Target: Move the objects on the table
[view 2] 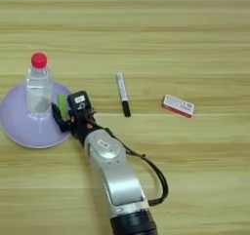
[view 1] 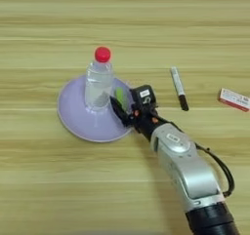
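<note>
A clear plastic bottle [view 1: 99, 84] with a red cap stands upright on the round lilac plate [view 1: 78, 119]. Just right of the bottle, over the plate's right rim, my right gripper [view 1: 124, 105] is opening around the small green block [view 1: 119, 96], which shows between the two black fingers. I cannot tell whether the block touches the plate. A white marker [view 1: 178, 87] with a black cap lies on the table [view 1: 49, 190] right of the gripper. Further right lies the red-and-white flat packet [view 2: 178, 106].
My silver forearm [view 1: 188, 168] runs from the bottom right up to the plate, with a black cable [view 1: 222, 168] looping off its right side. Bare wood lies behind the plate and along the left and front.
</note>
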